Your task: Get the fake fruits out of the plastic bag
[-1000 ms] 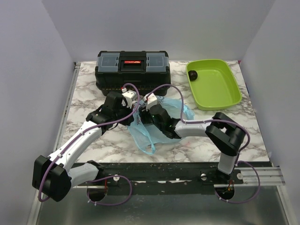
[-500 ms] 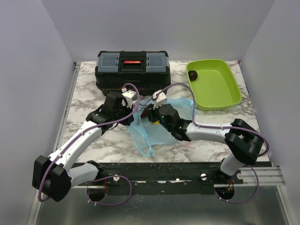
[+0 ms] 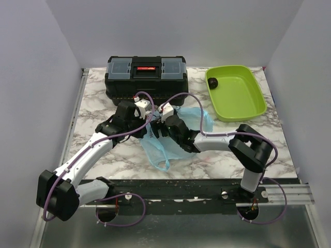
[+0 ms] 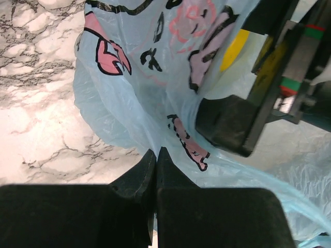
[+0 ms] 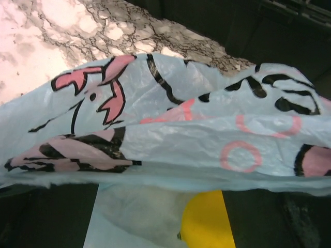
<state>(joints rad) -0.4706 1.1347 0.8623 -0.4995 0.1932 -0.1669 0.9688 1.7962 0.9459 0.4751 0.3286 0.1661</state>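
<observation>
The light-blue plastic bag [image 3: 173,142] lies crumpled at the table's middle. My left gripper [image 3: 148,122] is shut on a fold of its film, which shows in the left wrist view [image 4: 129,77] at the fingertips [image 4: 150,163]. My right gripper [image 3: 162,125] reaches into the bag mouth. In the right wrist view its jaws [image 5: 160,194] stand apart around a yellow fruit [image 5: 204,222] and bag film [image 5: 207,134]. The yellow fruit also shows in the left wrist view [image 4: 235,49]. A dark round fruit [image 3: 212,82] sits in the tray. The other fruits are hidden.
A lime-green tray [image 3: 243,101] stands at the back right. A black toolbox [image 3: 147,77] stands at the back, just behind both grippers. The marble table top [image 3: 98,98] ends at a metal rail on the left.
Half a second ago my right arm stretched out to the right with something yellow at its tip. It has now folded back, and the gripper is up against the left gripper again. The left arm held still.
</observation>
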